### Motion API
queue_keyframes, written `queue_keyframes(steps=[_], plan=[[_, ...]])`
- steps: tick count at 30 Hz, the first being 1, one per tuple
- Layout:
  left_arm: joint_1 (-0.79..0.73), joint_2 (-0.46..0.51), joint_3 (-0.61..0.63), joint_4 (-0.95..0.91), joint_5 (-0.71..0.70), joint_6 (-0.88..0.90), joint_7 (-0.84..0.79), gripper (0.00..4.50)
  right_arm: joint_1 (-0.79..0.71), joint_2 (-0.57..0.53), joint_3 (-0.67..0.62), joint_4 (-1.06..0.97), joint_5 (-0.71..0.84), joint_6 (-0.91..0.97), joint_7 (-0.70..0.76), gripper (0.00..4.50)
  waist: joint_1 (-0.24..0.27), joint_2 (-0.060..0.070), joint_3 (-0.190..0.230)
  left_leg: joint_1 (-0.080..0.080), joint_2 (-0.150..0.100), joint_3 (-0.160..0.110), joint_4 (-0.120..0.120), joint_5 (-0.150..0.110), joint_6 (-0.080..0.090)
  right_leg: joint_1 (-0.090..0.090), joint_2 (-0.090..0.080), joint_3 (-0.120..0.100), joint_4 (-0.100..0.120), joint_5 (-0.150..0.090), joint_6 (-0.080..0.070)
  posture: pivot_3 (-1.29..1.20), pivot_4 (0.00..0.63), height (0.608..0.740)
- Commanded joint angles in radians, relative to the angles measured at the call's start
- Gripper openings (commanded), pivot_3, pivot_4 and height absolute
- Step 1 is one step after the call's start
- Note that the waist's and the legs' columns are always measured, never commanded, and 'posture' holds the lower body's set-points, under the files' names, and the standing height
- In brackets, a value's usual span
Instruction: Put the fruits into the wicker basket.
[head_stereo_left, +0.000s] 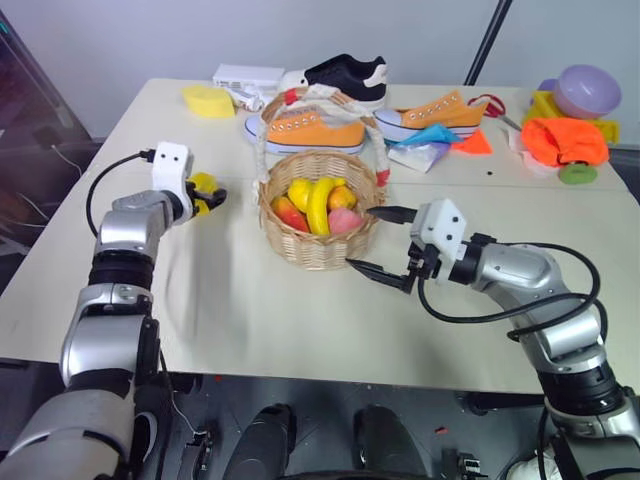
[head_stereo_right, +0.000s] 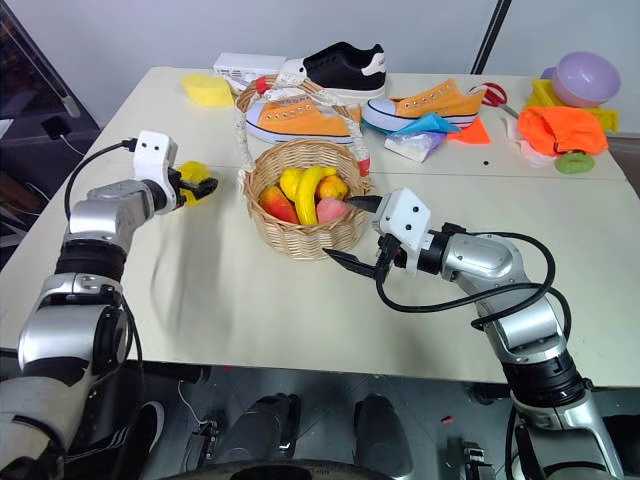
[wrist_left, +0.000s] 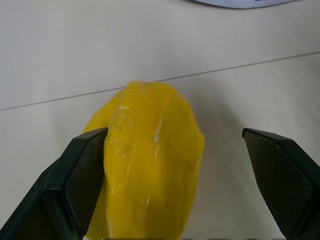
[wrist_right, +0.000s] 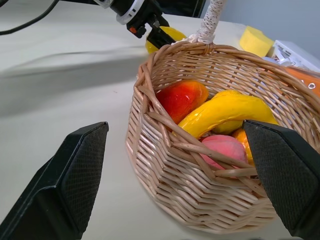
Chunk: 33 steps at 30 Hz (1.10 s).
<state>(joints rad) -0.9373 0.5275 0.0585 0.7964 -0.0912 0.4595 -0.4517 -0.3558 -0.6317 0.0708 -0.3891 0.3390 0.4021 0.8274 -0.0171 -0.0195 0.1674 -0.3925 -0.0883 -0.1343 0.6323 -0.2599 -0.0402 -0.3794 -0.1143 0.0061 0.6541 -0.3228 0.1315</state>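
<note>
Bench first: mid-frame stands the wicker basket, already holding the banana among other fruit. The spread right gripper flanks it. Left of it, the left gripper, spread, straddles the starfruit; closing comes next.

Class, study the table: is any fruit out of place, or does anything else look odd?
Yes. The starfruit lies on the table, outside the wicker basket that already holds the banana and other fruit. The left gripper has its fingers open around it, not closed. Nothing looks spilled or damaged.
</note>
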Motion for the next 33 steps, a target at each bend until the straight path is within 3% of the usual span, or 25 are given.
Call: queue_keyframes(steps=[1, 2, 5, 8, 10, 15, 23, 26, 30, 33], plan=[[-0.001, -0.007, -0.014, 0.029, 0.026, -0.022, 0.003, 4.5, 0.001, -0.017, -0.047, -0.015, 0.019, 0.007, 0.0, 4.48, 0.002, 0.0, 0.0, 0.0, 0.0, 0.0, 0.0, 0.0, 0.0, 0.0, 0.0, 0.0, 0.0, 0.0, 0.0, 0.0, 0.15, 0.74], [0.0, -0.01, -0.013, 0.031, 0.028, -0.025, 0.002, 4.5, 0.002, -0.021, -0.05, -0.014, 0.019, 0.007, 0.001, 4.48, 0.003, 0.0, 0.0, 0.0, 0.0, 0.0, 0.0, 0.0, 0.0, 0.0, 0.0, 0.0, 0.0, 0.0, 0.0, 0.0, 0.15, 0.74], [0.004, -0.02, 0.007, 0.032, 0.017, -0.017, 0.005, 3.6, 0.002, -0.023, -0.05, -0.017, 0.014, 0.004, 0.001, 4.5, 0.003, 0.0, 0.0, 0.0, 0.0, 0.0, 0.0, 0.0, 0.0, 0.0, 0.0, 0.0, 0.0, 0.0, 0.0, 0.0, 0.15, 0.74], [0.013, -0.019, 0.008, 0.023, 0.025, -0.016, 0.012, 2.08, -0.002, -0.016, -0.048, -0.018, 0.016, 0.005, -0.003, 4.5, 0.004, 0.0, 0.0, 0.0, 0.0, 0.0, 0.0, 0.0, 0.0, 0.0, 0.0, 0.0, 0.0, 0.0, 0.0, 0.0, 0.15, 0.74], [0.015, -0.014, 0.013, 0.019, 0.029, -0.022, 0.026, 1.48, -0.003, -0.015, -0.046, -0.019, 0.014, 0.005, -0.005, 4.5, 0.004, 0.0, 0.0, 0.0, 0.0, 0.0, 0.0, 0.0, 0.0, 0.0, 0.0, 0.0, 0.0, 0.0, 0.0, 0.0, 0.15, 0.74], [0.053, 0.023, 0.039, -0.074, 0.018, 0.006, 0.043, 1.41, -0.001, -0.017, -0.047, -0.011, 0.009, -0.004, -0.005, 4.5, -0.004, 0.0, 0.0, 0.0, 0.0, 0.0, 0.0, 0.0, 0.0, 0.0, 0.0, 0.001, 0.001, 0.0, 0.0, 0.0, 0.15, 0.74], [0.209, 0.057, 0.129, -0.483, -0.069, 0.186, 0.039, 1.41, -0.002, -0.01, -0.039, 0.001, 0.001, -0.015, -0.006, 4.5, -0.002, 0.0, 0.0, -0.001, 0.0, 0.002, 0.001, 0.0, 0.0, -0.005, 0.0, 0.004, 0.006, 0.0, 0.0, 0.0, 0.15, 0.74], [0.289, 0.099, 0.188, -0.719, -0.168, 0.296, -0.031, 1.41, 0.002, -0.011, -0.052, 0.007, 0.005, -0.02, -0.008, 4.5, -0.001, -0.001, 0.0, -0.004, 0.0, 0.002, 0.001, 0.0, -0.001, -0.009, 0.0, 0.005, 0.007, 0.0, 0.0, 0.0, 0.15, 0.74], [0.434, 0.195, 0.314, -1.061, -0.415, 0.466, -0.201, 1.41, 0.029, -0.013, -0.126, 0.017, 0.049, -0.036, -0.004, 4.5, -0.004, -0.001, 0.0, -0.006, 0.001, 0.002, 0.001, 0.001, -0.001, -0.012, 0.0, 0.007, 0.008, 0.0, 0.0, 0.0, 0.15, 0.74], [0.414, 0.174, 0.373, -1.21, -0.593, 0.587, -0.19, 1.41, 0.059, -0.014, -0.179, 0.006, 0.082, -0.038, -0.004, 4.5, 0.009, -0.001, 0.0, -0.006, 0.0, 0.002, 0.002, 0.001, -0.001, -0.011, 0.0, 0.007, 0.008, 0.0, 0.0, 0.0, 0.15, 0.74]])
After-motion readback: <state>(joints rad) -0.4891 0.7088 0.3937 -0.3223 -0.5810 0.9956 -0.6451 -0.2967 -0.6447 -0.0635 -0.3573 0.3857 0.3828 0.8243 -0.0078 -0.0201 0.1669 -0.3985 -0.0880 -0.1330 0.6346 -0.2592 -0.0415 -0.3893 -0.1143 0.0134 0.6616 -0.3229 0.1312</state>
